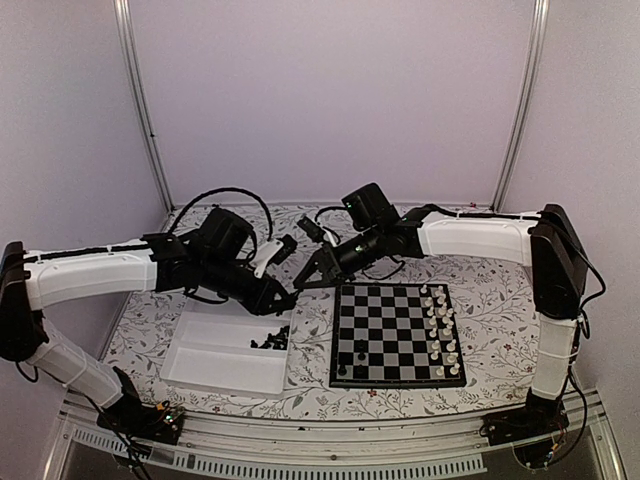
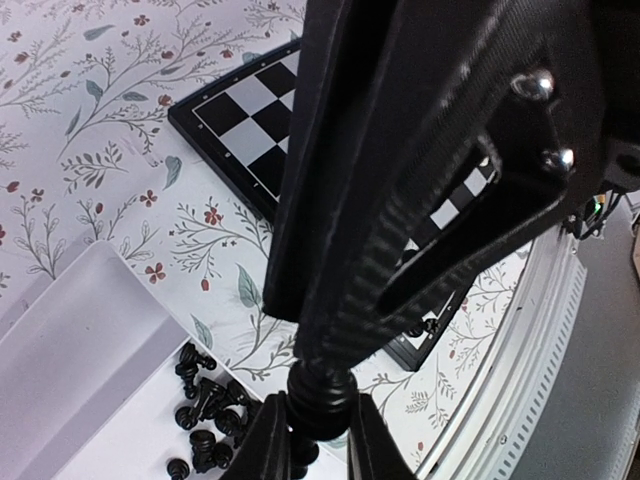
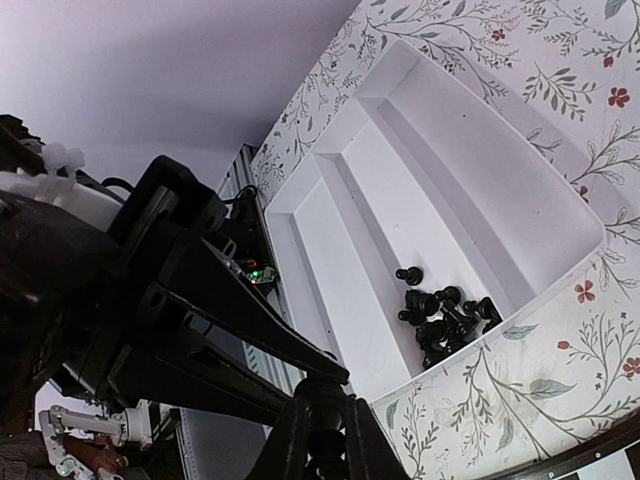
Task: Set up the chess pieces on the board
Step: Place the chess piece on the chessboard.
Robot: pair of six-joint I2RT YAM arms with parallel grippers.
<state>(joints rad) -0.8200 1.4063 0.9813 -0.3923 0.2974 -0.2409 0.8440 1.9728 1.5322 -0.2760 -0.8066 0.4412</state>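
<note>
Early stage. Left gripper point(image 2: 320, 418) and right gripper point(image 3: 326, 402) are both pinching one black piece point(image 2: 321, 386) over the gap between tray point(image 1: 205, 368) and board point(image 1: 398, 338). Only two black pieces point(image 1: 341, 371) are standing on the board, along the edge nearest the tray. The remaining chess pieces point(image 1: 272, 338) are lying heaped in the tray.

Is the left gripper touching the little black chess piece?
Touching. Left wrist view: the left gripper pinches the black chess piece between both fingers.
</note>
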